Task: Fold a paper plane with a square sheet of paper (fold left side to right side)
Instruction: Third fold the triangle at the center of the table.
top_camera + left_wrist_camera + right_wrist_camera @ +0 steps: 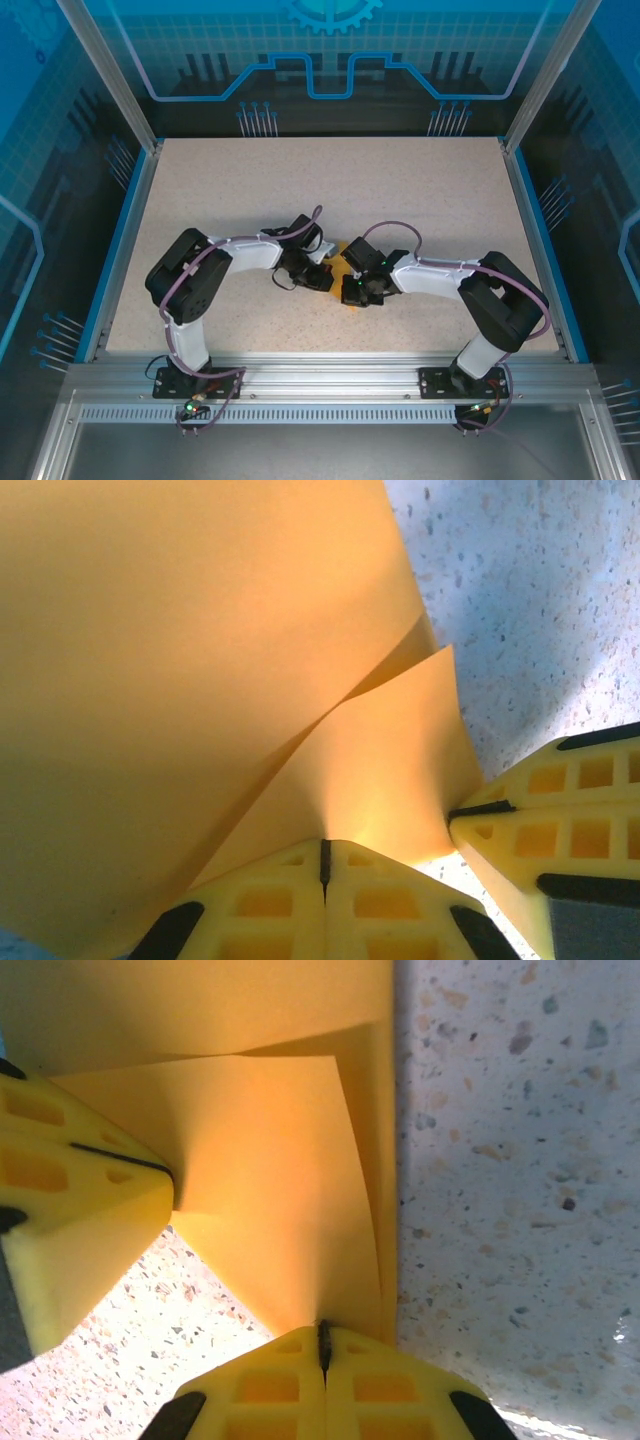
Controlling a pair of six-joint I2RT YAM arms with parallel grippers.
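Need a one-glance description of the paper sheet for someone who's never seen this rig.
Start at the speckled beige table and look near its front centre. There, the shut left claw and the shut right claw both grip the square sheet of paper. It is the only bright orange item, thin, plain and partly folded.

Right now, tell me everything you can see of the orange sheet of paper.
The square sheet of paper is thin, bright orange, plain and unmarked. It is partly folded: layers overlap, a crease runs diagonally, and the surface bows instead of lying flat. It sits near the middle of the speckled table, between the two wrists. The left arm's jaws are shut on one edge and the right arm's jaws on a neighbouring edge close by. Whether any of it rests on the table I cannot tell.
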